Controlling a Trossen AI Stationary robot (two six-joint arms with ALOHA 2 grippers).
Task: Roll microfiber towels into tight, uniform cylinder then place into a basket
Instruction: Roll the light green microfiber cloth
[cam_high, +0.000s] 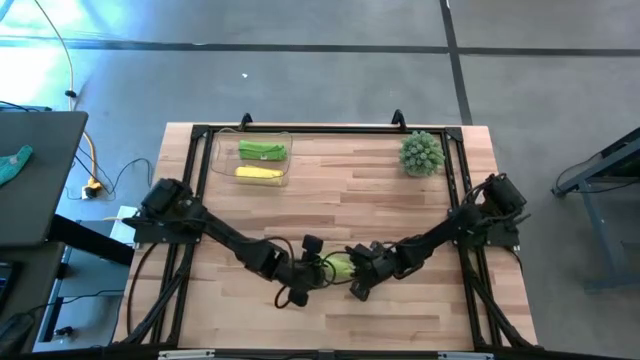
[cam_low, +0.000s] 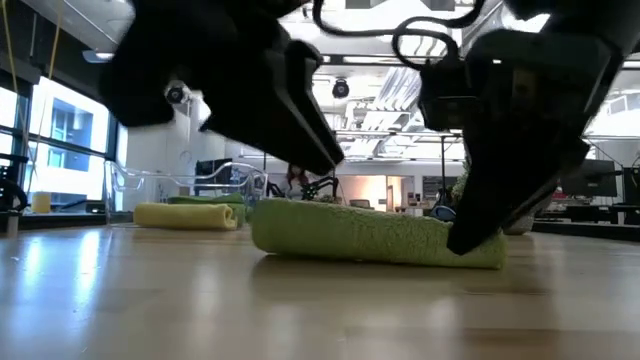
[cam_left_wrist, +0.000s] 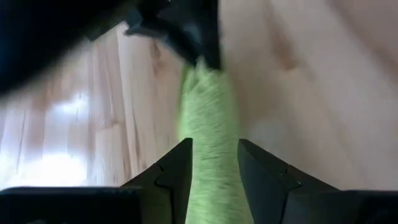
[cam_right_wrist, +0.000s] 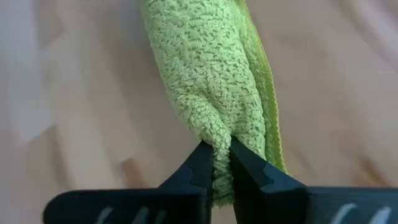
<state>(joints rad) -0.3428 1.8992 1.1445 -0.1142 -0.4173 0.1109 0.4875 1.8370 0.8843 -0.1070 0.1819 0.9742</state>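
A light green towel (cam_high: 338, 265), rolled into a cylinder, lies lengthwise on the wooden table near the front middle; it also shows in the low view (cam_low: 370, 235). My left gripper (cam_high: 312, 268) is above its left end and my right gripper (cam_high: 357, 280) at its right end, the right one shut on it. A clear plastic basket (cam_high: 222, 160) at the far left holds a green roll (cam_high: 262, 150) and a pale yellow roll (cam_high: 258, 173), lying side by side on its floor. My left gripper hovers above the roll's left end (cam_left_wrist: 211, 149), its two fingers (cam_left_wrist: 177, 171) part open with nothing between them. The fingers slant down from the table's left and point along the roll. The roll lies on the table. My right gripper pinches a bunched fold at the roll's right end (cam_right_wrist: 217, 134) between its two fingertips (cam_right_wrist: 202, 162). It comes slanting down from the table's right, fingers along the roll. The roll rests on the table (cam_low: 480, 250).
A spiky round green plant (cam_high: 421, 153) stands at the far right of the table. A black frame (cam_high: 330, 130) runs along the table's far edge and sides. Bare wood lies between the roll and the basket.
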